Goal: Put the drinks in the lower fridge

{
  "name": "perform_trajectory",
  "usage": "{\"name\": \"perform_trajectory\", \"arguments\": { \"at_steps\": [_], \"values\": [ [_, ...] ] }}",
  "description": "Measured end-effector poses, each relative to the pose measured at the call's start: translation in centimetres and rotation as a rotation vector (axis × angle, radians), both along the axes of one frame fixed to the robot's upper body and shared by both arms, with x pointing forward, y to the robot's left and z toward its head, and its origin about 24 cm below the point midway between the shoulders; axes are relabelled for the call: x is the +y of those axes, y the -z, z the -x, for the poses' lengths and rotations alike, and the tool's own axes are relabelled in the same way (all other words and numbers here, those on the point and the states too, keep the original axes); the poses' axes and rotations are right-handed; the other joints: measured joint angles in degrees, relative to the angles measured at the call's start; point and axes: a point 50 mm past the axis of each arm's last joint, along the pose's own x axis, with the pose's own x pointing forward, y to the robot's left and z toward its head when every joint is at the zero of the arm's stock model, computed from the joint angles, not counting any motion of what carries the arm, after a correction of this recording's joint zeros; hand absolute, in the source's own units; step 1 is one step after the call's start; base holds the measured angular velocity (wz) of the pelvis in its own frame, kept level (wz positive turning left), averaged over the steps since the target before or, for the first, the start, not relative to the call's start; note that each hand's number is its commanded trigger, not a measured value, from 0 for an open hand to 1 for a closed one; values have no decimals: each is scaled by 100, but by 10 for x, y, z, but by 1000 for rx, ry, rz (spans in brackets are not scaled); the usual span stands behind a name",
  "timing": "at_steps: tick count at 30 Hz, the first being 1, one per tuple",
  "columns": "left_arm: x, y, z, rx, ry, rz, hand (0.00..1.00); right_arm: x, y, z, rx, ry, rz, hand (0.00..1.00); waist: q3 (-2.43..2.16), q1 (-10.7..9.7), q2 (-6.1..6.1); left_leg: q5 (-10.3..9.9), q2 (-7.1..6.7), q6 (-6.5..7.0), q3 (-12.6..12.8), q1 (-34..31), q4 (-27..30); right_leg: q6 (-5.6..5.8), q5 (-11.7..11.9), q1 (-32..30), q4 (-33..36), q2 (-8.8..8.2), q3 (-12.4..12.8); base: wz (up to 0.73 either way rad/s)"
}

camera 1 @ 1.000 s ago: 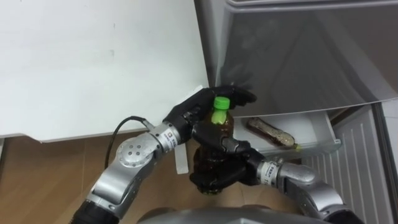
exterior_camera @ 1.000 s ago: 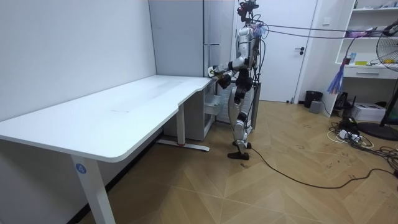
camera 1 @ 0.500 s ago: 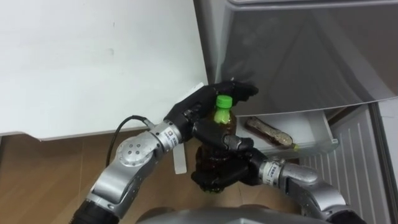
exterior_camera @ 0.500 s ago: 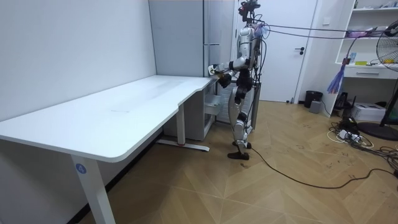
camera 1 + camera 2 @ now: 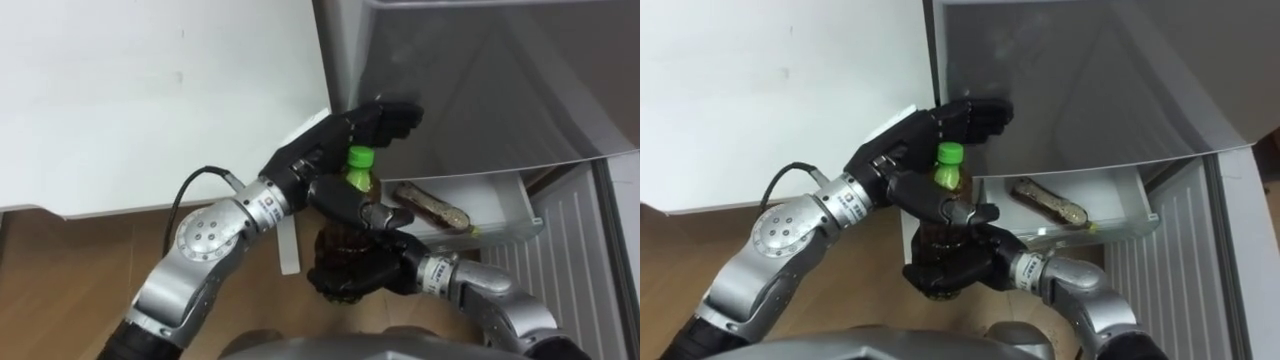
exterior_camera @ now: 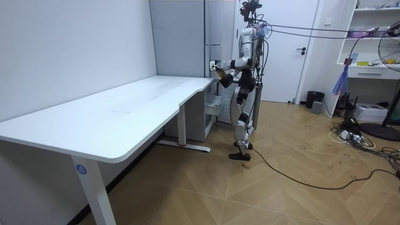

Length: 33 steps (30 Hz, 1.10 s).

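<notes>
In the left eye view, a green-capped drink bottle (image 5: 361, 188) is being gripped by the right hand (image 5: 352, 272) just beside the open fridge drawer (image 5: 520, 214), with the left hand (image 5: 345, 132) being held straight-fingered over its cap. A second bottle (image 5: 432, 207) is being kept lying inside the drawer. In the room view, the robot is being shown standing at the drawer.

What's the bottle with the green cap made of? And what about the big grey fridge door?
The bottle looks like clear, glossy plastic: the dark drink shows through it. Its green cap looks like matte plastic. The fridge door is probably metal with a smooth grey finish, since it gives soft, blurry reflections, though I can't be sure.
</notes>
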Motion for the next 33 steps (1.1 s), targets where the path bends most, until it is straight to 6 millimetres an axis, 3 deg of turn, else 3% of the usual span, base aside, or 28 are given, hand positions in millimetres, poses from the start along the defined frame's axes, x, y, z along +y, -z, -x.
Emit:
{"name": "perform_trajectory", "arguments": {
  "at_steps": [6,8,11,21,24,29,33],
  "values": [
    [1,-27,-2,-81,22,94,0,1,0,-1,1,5,-6,100,3,10,-5,-2,17,0,-11,-3,45,-8,18,2,-4,4,-56,1],
    [-8,-56,-5,-163,75,237,0,1,5,4,33,-4,18,100,6,86,-6,-3,24,-1,-17,-24,94,-12,23,-12,-2,5,-72,0],
    [-14,-80,-6,-231,115,367,0,4,8,7,47,-30,58,100,9,155,27,-6,27,-5,-15,-21,81,-13,23,-11,1,7,-68,0],
    [-14,-86,-6,-239,119,425,0,2,11,7,47,-22,109,100,-17,214,72,-4,29,-8,0,72,25,-13,23,69,-1,16,-52,0],
    [-11,-87,-6,-249,116,413,0,2,10,7,46,-21,109,100,-45,212,118,-5,30,-9,1,114,-5,-12,23,125,-19,15,-67,0],
    [10,-123,-1,-449,56,446,0,-7,11,9,48,2,125,100,-63,336,173,9,29,-27,8,233,-107,-12,23,154,-18,18,-82,-4],
    [22,-132,-1,-522,-14,473,0,-16,15,16,65,20,154,100,-39,496,197,15,30,-37,4,403,-213,-10,21,313,-41,26,-150,0]
  ]
}}
